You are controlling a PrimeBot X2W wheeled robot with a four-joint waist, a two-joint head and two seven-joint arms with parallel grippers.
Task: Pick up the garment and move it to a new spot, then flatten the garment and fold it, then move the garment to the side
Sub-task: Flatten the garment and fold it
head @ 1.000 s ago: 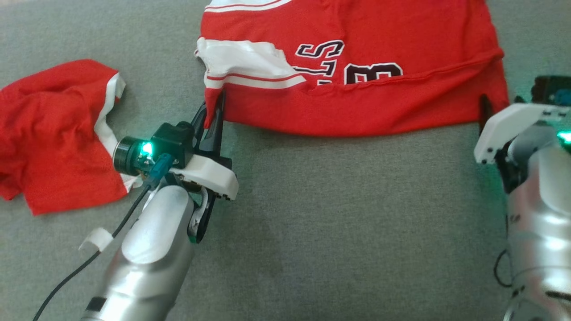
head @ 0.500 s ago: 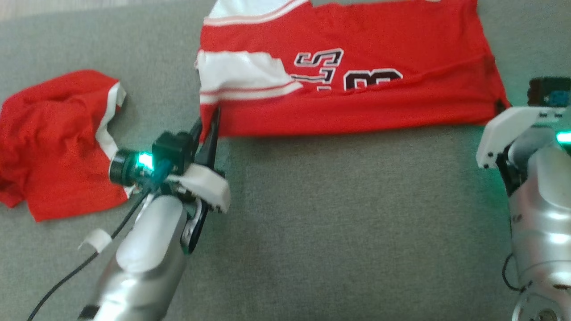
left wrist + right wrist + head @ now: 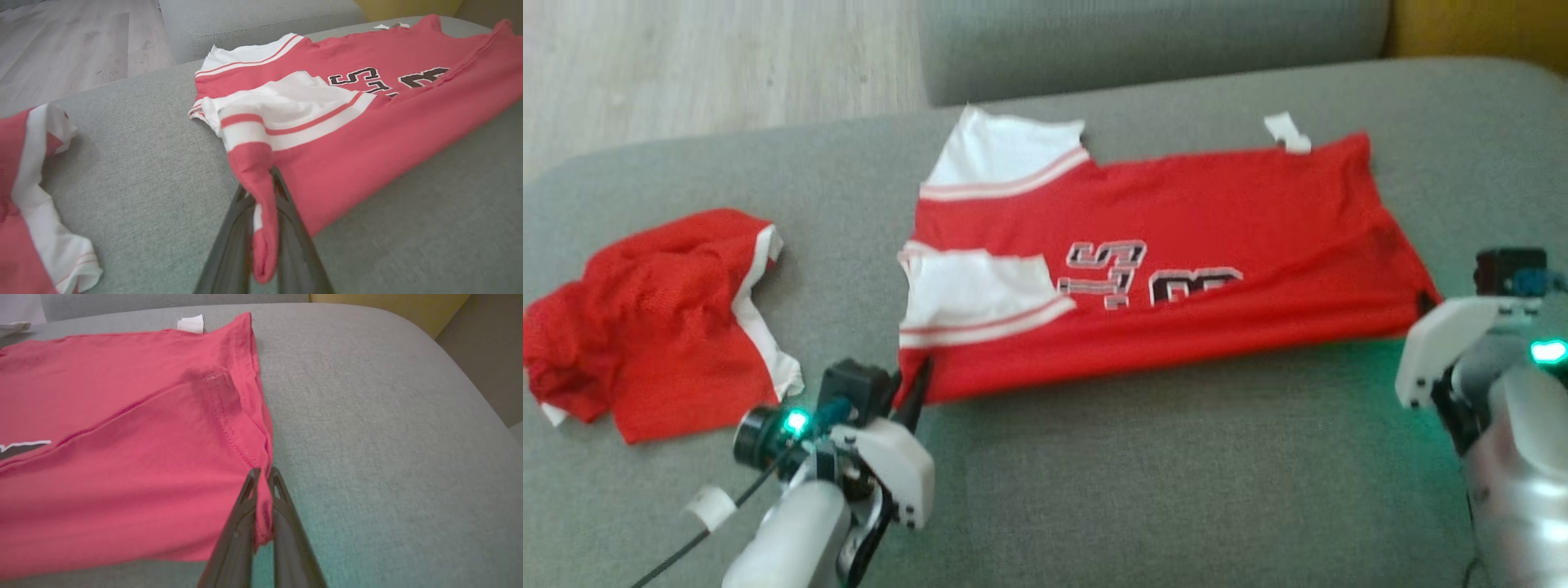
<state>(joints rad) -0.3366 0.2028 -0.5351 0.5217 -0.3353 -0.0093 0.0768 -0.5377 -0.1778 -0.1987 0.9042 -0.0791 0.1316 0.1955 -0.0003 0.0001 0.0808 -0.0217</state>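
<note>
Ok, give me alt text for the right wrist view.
The right gripper is shut on the near corner of a red jersey spread on a grey cushion. A white label sticks out at the jersey's far edge.

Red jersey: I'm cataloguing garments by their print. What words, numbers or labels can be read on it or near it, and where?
"S": black, white-edged letter printed on the jersey; beside it is an "L", and the next letter is cut off by the fold and unreadable.
Number next to them: half folded under, so the digit cannot be told.
White tag at the jersey's edge: no text legible.
Crumpled red garment: no text seen.
</note>
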